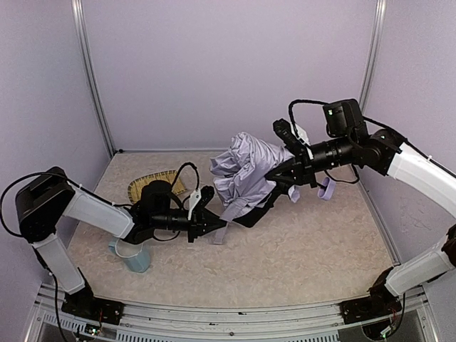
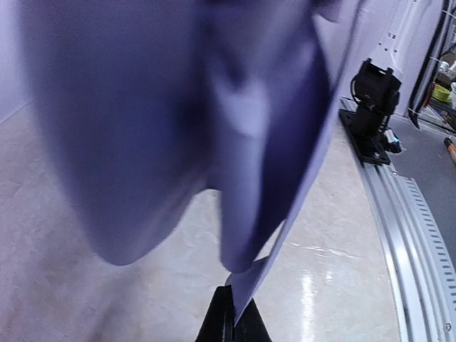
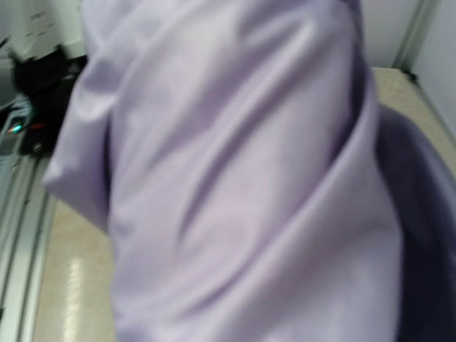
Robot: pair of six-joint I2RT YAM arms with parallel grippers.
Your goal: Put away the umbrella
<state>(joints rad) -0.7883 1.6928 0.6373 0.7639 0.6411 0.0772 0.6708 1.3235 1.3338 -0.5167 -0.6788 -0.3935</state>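
The umbrella point(image 1: 246, 171) is a crumpled lavender bundle held above the middle of the table, with black lining showing at its underside. My right gripper point(image 1: 279, 174) reaches into its right side and holds it up. The fabric point(image 3: 228, 178) fills the right wrist view and hides the fingers. My left gripper point(image 1: 209, 219) is low at the bundle's lower left. In the left wrist view its fingertips point(image 2: 222, 320) are shut on a thin lavender flap of the umbrella point(image 2: 285, 228). A lavender strap point(image 1: 326, 189) hangs below the right wrist.
A woven basket point(image 1: 146, 187) lies on the table behind the left arm. A pale blue cup point(image 1: 135, 258) stands under the left forearm. The right arm's base point(image 2: 370, 107) and the metal front rail point(image 2: 420, 235) show in the left wrist view.
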